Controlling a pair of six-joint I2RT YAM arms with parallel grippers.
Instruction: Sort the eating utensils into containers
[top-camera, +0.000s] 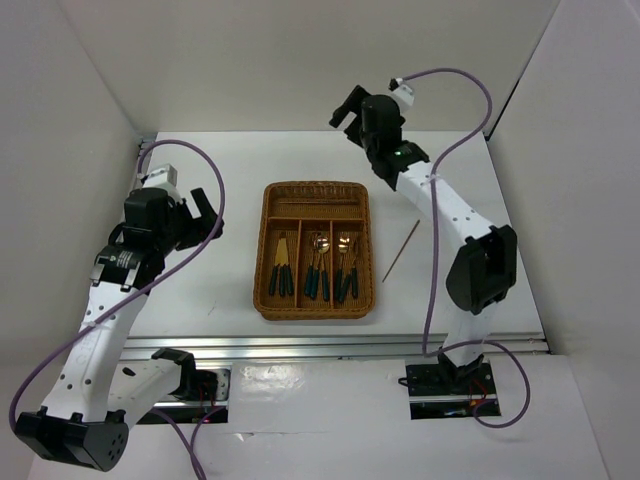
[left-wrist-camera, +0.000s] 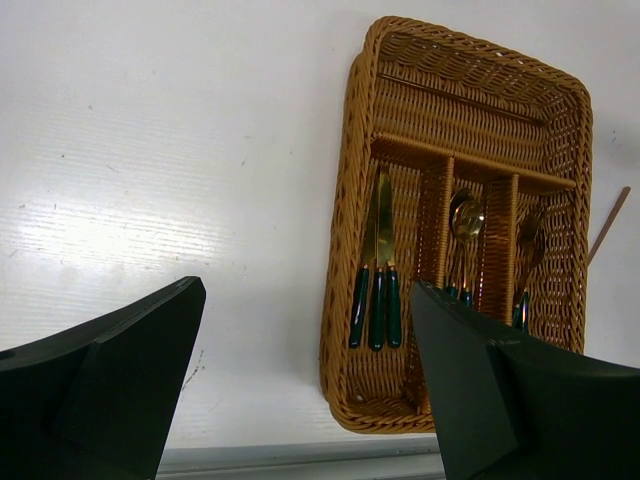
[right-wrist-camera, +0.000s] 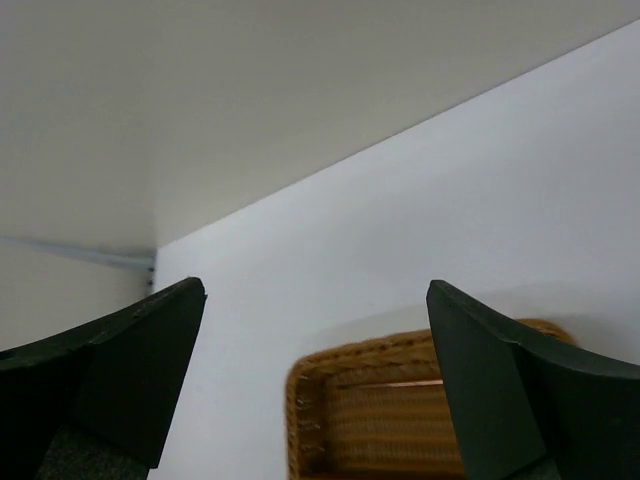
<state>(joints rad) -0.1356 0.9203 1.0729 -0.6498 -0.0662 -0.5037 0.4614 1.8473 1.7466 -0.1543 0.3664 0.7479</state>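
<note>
I take my bearings from the wicker tray (top-camera: 316, 312) at mid-table. White walls close in on the table left, right and beyond the tray, and purple cables (top-camera: 434, 250) loop off both arms. One chopstick (top-camera: 400, 251) lies slantwise on the table just right of the tray, clear of its rim. A second chopstick (left-wrist-camera: 460, 97) rests in the crosswise far section. Knives (top-camera: 281, 270) fill the left long section, spoons (top-camera: 318, 265) the middle and forks (top-camera: 347, 265) the right. My right gripper (top-camera: 342, 110) hovers above the tray's far end, jaws wide and holding nothing. My left gripper (top-camera: 207, 215) hangs well left of the tray, equally wide and empty.
</note>
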